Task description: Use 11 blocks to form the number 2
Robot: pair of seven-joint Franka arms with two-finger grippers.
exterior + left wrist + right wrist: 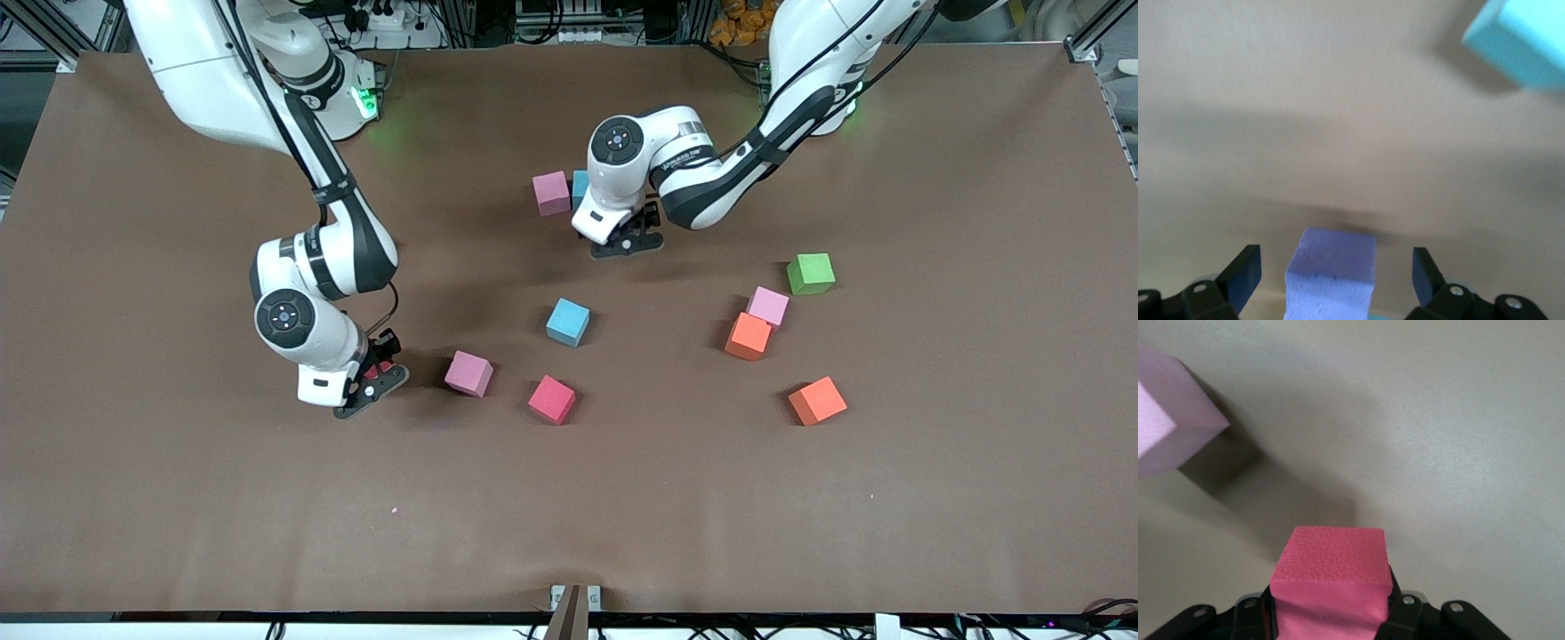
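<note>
My left gripper (627, 238) stands open around a purple block (1331, 270), with a gap at each finger. That block is hidden under the hand in the front view. A pink block (551, 193) and a cyan block (580, 187) sit side by side next to this hand. My right gripper (377, 373) is shut on a red block (1331, 577), low over the table beside another pink block (468, 373). Loose and apart lie a red block (552, 399), a cyan block (568, 322), a pink block (768, 307) and an orange block (749, 336) (817, 401). No number 2 is in view.
A green cube (811, 273) sits toward the left arm's end, just farther from the front camera than the pink and orange pair. Brown cloth (267, 516) covers the whole table.
</note>
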